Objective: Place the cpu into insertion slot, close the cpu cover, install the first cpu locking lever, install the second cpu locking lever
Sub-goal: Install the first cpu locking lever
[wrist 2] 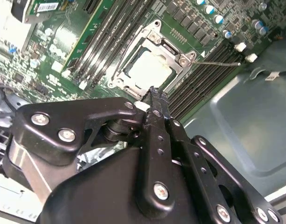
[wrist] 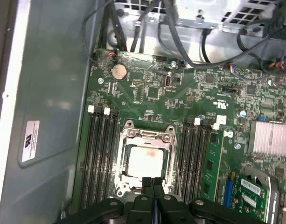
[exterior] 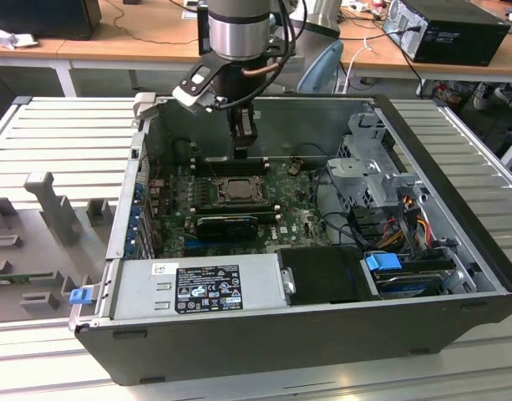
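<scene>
From my station I see, well behind the jaws, wooden desks (exterior: 114, 46) carrying loose cables (exterior: 155, 21) and a black computer case (exterior: 456, 29), a pale blue chair (exterior: 329, 67) near them, and a grey ribbed tabletop (exterior: 63, 125) spreading below on both sides.

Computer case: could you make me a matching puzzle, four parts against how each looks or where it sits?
1. chip
2. coin battery
3. gripper
4. ribbed cooler

a. black, shut, over one edge of the metal frame
b. pale square in that frame's window
c. round, silvery, on the green board
d. silver block of parallel fins

Pairs: 1-b, 2-c, 3-a, 4-d
</scene>
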You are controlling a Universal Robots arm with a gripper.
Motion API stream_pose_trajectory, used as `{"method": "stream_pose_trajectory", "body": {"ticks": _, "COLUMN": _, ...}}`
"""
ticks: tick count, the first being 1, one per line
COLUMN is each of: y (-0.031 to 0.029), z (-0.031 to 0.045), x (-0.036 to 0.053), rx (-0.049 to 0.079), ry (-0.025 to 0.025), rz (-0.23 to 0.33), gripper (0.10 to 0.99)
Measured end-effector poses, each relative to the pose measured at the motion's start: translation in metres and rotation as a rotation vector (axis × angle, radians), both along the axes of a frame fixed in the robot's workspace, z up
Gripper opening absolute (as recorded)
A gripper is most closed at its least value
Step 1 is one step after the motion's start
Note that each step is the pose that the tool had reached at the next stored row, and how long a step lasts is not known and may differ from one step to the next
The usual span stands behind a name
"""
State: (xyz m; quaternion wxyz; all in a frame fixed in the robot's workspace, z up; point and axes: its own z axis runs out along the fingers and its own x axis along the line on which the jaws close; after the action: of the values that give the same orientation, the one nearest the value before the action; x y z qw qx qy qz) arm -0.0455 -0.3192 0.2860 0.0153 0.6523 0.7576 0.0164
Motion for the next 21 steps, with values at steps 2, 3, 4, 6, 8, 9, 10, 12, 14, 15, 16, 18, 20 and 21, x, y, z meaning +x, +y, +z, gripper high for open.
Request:
{"method": "stream_pose_trajectory", "body": {"ticks": 2, "y": 0.0, "z": 0.0, "x": 0.0, "rx": 0.0, "ry": 0.0001, "rz": 0.022, "gripper": 0.106}}
{"method": "stream_pose_trajectory", "body": {"ticks": 3, "y": 0.0, "z": 0.0, "x": 0.0, "rx": 0.0, "ry": 0.0001, "rz": 0.033, "gripper": 0.106}}
{"method": "stream_pose_trajectory", "body": {"ticks": 4, "y": 0.0, "z": 0.0, "x": 0.0, "rx": 0.0, "ry": 0.0, "rz": 0.045, "gripper": 0.106}}
{"method": "stream_pose_trajectory", "body": {"ticks": 6, "y": 0.0, "z": 0.0, "x": 0.0, "rx": 0.0, "ry": 0.0, "rz": 0.062, "gripper": 0.106}}
{"method": "stream_pose_trajectory", "body": {"ticks": 8, "y": 0.0, "z": 0.0, "x": 0.0, "rx": 0.0, "ry": 0.0, "rz": 0.07, "gripper": 0.106}}
{"method": "stream_pose_trajectory", "body": {"ticks": 9, "y": 0.0, "z": 0.0, "x": 0.0, "rx": 0.0, "ry": 0.0001, "rz": 0.078, "gripper": 0.106}}
{"method": "stream_pose_trajectory", "body": {"ticks": 10, "y": 0.0, "z": 0.0, "x": 0.0, "rx": 0.0, "ry": 0.0, "rz": 0.083, "gripper": 0.106}}
{"method": "stream_pose_trajectory", "body": {"ticks": 12, "y": 0.0, "z": 0.0, "x": 0.0, "rx": 0.0, "ry": 0.0001, "rz": 0.094, "gripper": 0.106}}
{"method": "stream_pose_trajectory", "body": {"ticks": 14, "y": 0.0, "z": 0.0, "x": 0.0, "rx": 0.0, "ry": 0.0, "rz": 0.103, "gripper": 0.106}}
{"method": "stream_pose_trajectory", "body": {"ticks": 15, "y": 0.0, "z": 0.0, "x": 0.0, "rx": 0.0, "ry": 0.0001, "rz": 0.106, "gripper": 0.106}}
{"method": "stream_pose_trajectory", "body": {"ticks": 16, "y": 0.0, "z": 0.0, "x": 0.0, "rx": 0.0, "ry": 0.0, "rz": 0.11, "gripper": 0.106}}
{"method": "stream_pose_trajectory", "body": {"ticks": 18, "y": 0.0, "z": 0.0, "x": 0.0, "rx": 0.0, "ry": 0.0, "rz": 0.118, "gripper": 0.106}}
{"method": "stream_pose_trajectory", "body": {"ticks": 20, "y": 0.0, "z": 0.0, "x": 0.0, "rx": 0.0, "ry": 0.0, "rz": 0.127, "gripper": 0.106}}
{"method": "stream_pose_trajectory", "body": {"ticks": 21, "y": 0.0, "z": 0.0, "x": 0.0, "rx": 0.0, "ry": 0.0001, "rz": 0.131, "gripper": 0.106}}
